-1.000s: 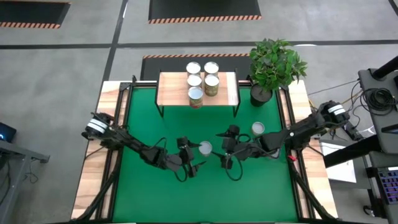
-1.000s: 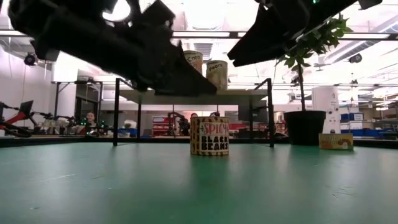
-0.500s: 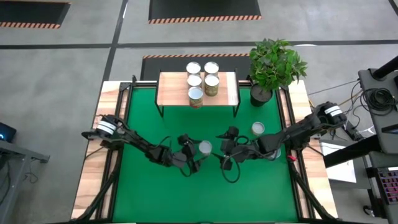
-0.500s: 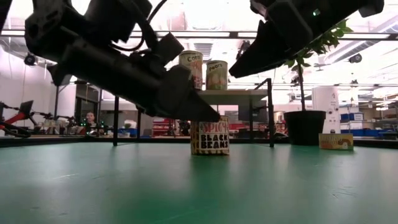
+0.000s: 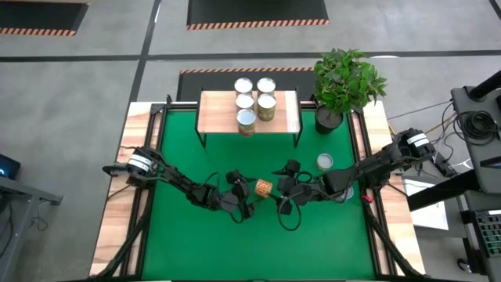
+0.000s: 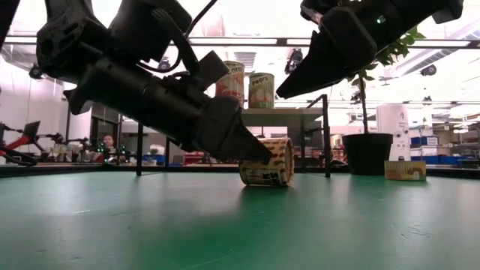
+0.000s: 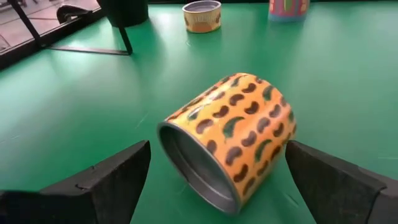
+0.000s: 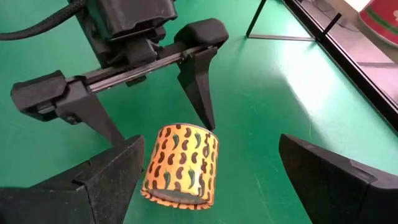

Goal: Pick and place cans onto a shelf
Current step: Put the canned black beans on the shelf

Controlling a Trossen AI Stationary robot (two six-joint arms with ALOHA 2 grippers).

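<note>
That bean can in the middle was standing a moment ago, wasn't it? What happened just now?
Yes. The black bean can has tipped over and now lies on its side on the green table, between the open fingers of the left gripper, which moved in toward it but holds nothing. The right gripper, also open, stayed close beside it. The cans on the shelf and the plant did not move.

This is a robotics lab or workshop. The green-topped table point(image 5: 188, 157) stands on a bare grey concrete floor point(image 5: 78, 78), with black mats edged in orange-and-black hazard striping point(image 5: 257, 25) beyond it. Behind the table, the low view shows ceiling strip lights point(image 6: 247, 41), shelving with blue bins point(image 6: 450, 159) and another robot arm point(image 6: 22, 142) on a bench. Cables point(image 5: 470, 121) hang on a stand beside the table.
</note>
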